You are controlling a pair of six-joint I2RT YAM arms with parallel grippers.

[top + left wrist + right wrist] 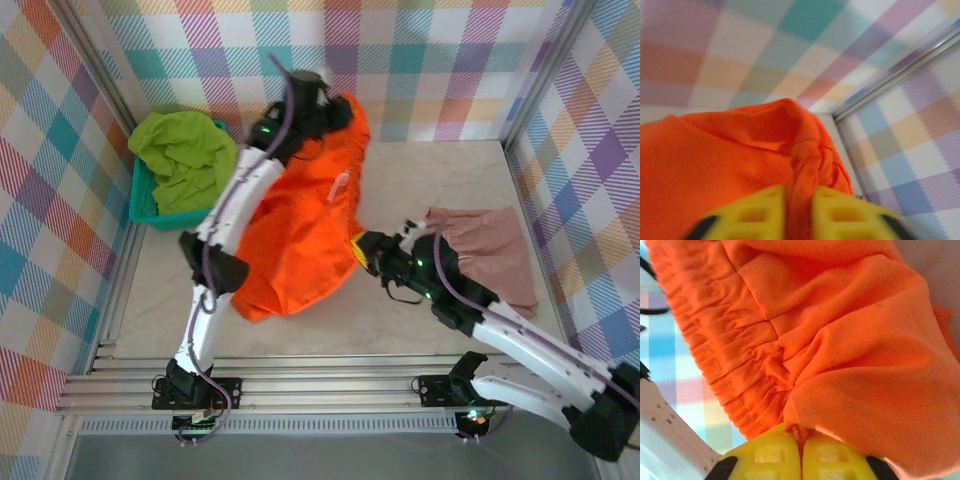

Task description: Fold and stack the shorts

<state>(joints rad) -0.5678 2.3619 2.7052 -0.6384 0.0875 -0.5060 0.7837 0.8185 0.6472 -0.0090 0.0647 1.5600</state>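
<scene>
Left claw [799,212] pinching bunched-up edge of orange shorts [300,235], high up, right of basket [140,208]. Right claw [801,452] pinching same shorts next to stretchy band, lower down, further right of basket. Cloth hangs stretched between both claws. Green shorts [185,158] heaped in basket. Pink shorts [488,258] flat on table [400,320], far right of basket.

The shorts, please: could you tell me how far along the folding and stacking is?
Possibly done: the pink shorts lie flat on the right of the table. In hand: the orange shorts, pinched by the left fingers and right fingers, partly lifted and unfolded. Left: the green shorts, heaped over the teal basket; nothing is stacked yet.
</scene>
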